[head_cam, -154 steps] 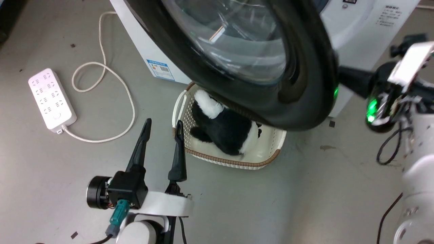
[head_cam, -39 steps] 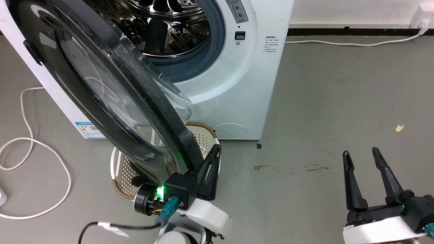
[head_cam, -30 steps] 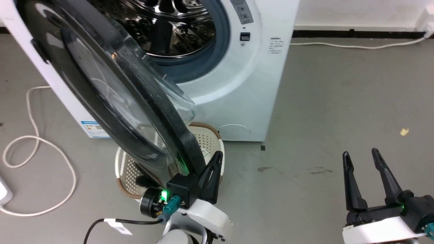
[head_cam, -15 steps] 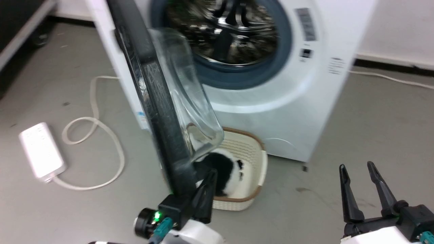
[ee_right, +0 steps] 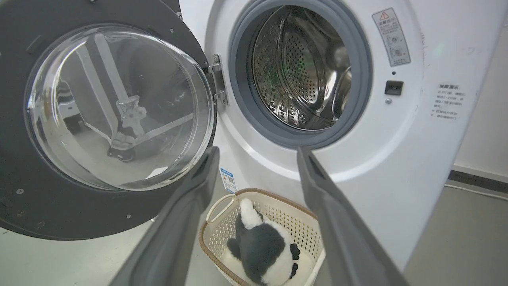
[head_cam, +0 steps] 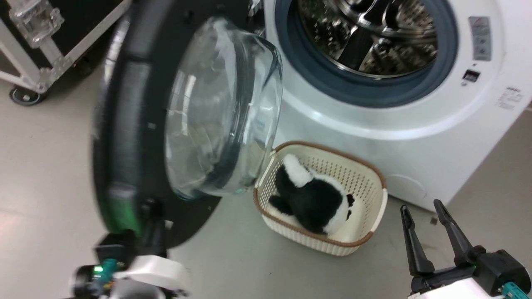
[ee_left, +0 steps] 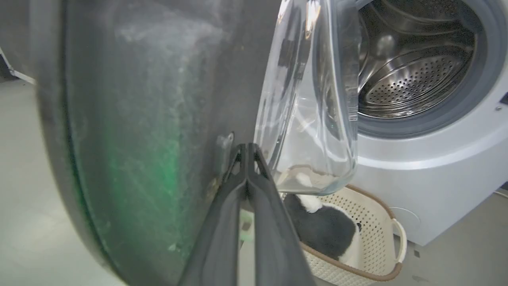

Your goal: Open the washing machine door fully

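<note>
The door (head_cam: pixel 183 116) is swung wide, left of the exposed drum (head_cam: pixel 365 37). The left fingers (ee_left: pixel 222 230) are closed, with their tips against the door's inner face. The right fingers (ee_right: pixel 174 226) are spread and empty. Further opening travel is judged to remain.

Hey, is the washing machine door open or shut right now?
Open. The washing machine door stands swung out on its hinge, clear of the steel drum opening.
</note>
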`<state>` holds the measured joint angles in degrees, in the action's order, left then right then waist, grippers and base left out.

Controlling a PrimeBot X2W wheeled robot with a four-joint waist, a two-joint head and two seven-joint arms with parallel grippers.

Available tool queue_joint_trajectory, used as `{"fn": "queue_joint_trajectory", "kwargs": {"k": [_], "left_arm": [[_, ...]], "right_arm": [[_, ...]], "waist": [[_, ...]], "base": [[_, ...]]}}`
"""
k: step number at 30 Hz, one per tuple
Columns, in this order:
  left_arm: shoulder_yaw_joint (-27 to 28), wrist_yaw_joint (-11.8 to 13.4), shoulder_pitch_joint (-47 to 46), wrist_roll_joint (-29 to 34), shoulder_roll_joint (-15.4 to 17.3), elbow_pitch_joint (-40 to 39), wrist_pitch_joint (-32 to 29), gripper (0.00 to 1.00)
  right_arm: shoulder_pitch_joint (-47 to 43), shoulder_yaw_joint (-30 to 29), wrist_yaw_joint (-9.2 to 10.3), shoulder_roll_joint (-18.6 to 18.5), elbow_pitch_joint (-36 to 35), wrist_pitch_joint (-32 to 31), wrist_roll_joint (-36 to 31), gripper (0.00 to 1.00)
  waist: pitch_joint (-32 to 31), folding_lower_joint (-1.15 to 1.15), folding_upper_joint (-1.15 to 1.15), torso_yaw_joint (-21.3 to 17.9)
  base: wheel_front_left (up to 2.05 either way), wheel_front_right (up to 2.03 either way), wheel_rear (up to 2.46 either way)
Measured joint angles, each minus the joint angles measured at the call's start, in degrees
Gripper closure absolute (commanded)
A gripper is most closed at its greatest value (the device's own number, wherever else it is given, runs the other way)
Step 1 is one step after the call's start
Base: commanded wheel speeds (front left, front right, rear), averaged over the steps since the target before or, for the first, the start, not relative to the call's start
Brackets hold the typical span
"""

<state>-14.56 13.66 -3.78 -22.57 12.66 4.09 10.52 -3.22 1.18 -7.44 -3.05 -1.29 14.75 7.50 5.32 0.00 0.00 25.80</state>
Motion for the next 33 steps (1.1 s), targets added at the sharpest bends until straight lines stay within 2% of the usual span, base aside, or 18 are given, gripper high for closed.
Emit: {"fn": "queue_joint_trajectory", "kwargs": {"k": [9, 15, 20, 27, 33], "left_arm": [[9.92, 0.14, -2.95, -6.03, 5.08, 2.34, -0.46, 1.00], [15.27, -2.26, -7.32, -9.64, 9.32, 8.95, -0.20, 1.00], [17.62, -3.49, -11.70, -11.17, 11.98, 15.06, 0.20, 1.00], [19.08, -4.35, -15.36, -11.43, 12.93, 22.13, 2.48, 1.00], [19.97, -5.25, -15.88, -10.22, 12.88, 23.96, 3.72, 1.00]], "right_arm": [[1.79, 0.20, 0.00, -1.15, 0.29, 0.00, -1.08, 0.00], [2.68, 0.16, 0.00, -2.68, -0.30, -0.55, -1.44, 0.00], [3.37, 0.04, 0.00, -3.41, -1.23, -1.27, -1.48, 0.00], [3.79, -0.46, 0.00, -3.75, -1.69, -1.51, -1.49, 0.00], [3.77, -0.68, 0.00, -3.77, -1.57, -1.48, -1.49, 0.00]], "waist": [[5.24, 0.00, 0.00, -0.13], [8.48, 0.01, 0.00, -1.67], [10.71, 0.01, 0.00, -3.16], [12.09, 0.01, 0.00, -4.81], [11.10, 0.01, 0.00, -5.23]], "base": [[0.00, 0.00, 0.00], [0.00, 0.00, 0.00], [0.00, 0.00, 0.00], [0.00, 0.00, 0.00], [0.00, 0.00, 0.00]]}}
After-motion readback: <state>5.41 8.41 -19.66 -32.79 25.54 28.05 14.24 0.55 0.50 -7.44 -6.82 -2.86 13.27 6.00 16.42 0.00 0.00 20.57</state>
